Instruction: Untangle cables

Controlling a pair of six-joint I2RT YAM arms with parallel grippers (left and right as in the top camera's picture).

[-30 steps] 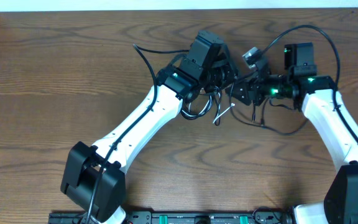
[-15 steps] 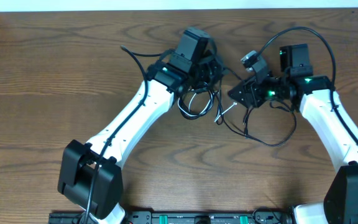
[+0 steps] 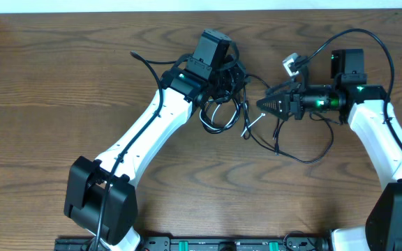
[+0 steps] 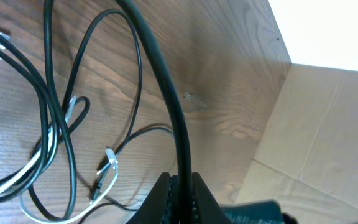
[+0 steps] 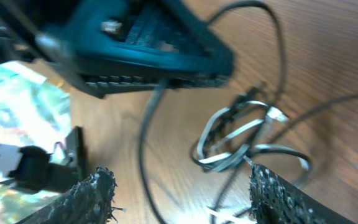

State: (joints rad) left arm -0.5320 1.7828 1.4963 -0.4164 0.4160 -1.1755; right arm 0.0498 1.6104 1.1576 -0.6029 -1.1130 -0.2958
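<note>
From above, the left arm reaches across the desk point(image 3: 61, 104) toward 1 o'clock, and its wrist housing covers its own tip, so the overhead view does not show the grip. The left wrist camera does: the left gripper point(image 4: 179, 185) is clamped tight on the black cable point(image 4: 166, 106), which rises from between the pads toward 11 o'clock and is cut off at the top edge. Further loops of the same cord lie on the wood at 9 o'clock of the pads, and two small plug ends point(image 4: 106, 169) lie close together there; which cord each belongs to cannot be made out. A cardboard panel point(image 4: 328, 137) at 3 o'clock also shows at the overhead view's top left corner. In the overhead view the tangle sits just below the left wrist, with the white cable point(image 3: 252, 125) poking out at 4 o'clock of it. The black cord trails on in a wide curve toward the right arm. The right arm points toward 9 o'clock and looks tapered to a point from above. Its own camera, badly blurred, shows the right gripper point(image 5: 188, 190) spread wide, its fingers point(image 5: 95, 196) far apart and gripping nothing. A dark cord hangs from the left gripper between them, and whether it touches either finger is unclear. White and black loops lie at 1 o'clock of it.
</note>
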